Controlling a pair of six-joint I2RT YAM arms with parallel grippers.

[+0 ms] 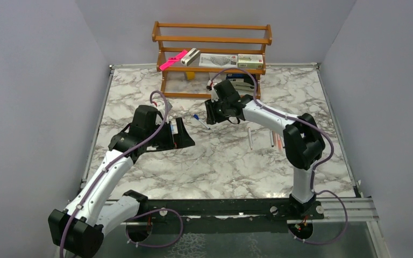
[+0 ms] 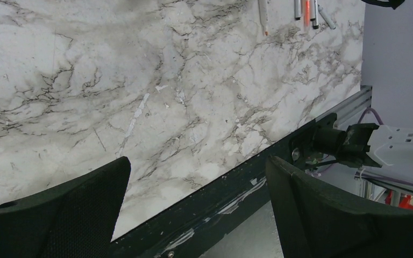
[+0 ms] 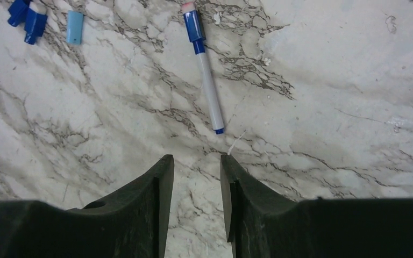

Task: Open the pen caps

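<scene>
A white-barrelled pen with a blue cap on its far end lies flat on the marble, just ahead of my right gripper. The jaws stand a narrow gap apart with nothing between them. From above, the same pen lies just left of the right gripper. Loose dark blue caps and a light blue one lie to the far left. More pens lie side by side at the right. My left gripper hangs wide open and empty over the middle of the table.
A wooden rack stands at the back with a pink bar and boxes on its shelf. A black rail runs along the near table edge. Grey walls close in both sides.
</scene>
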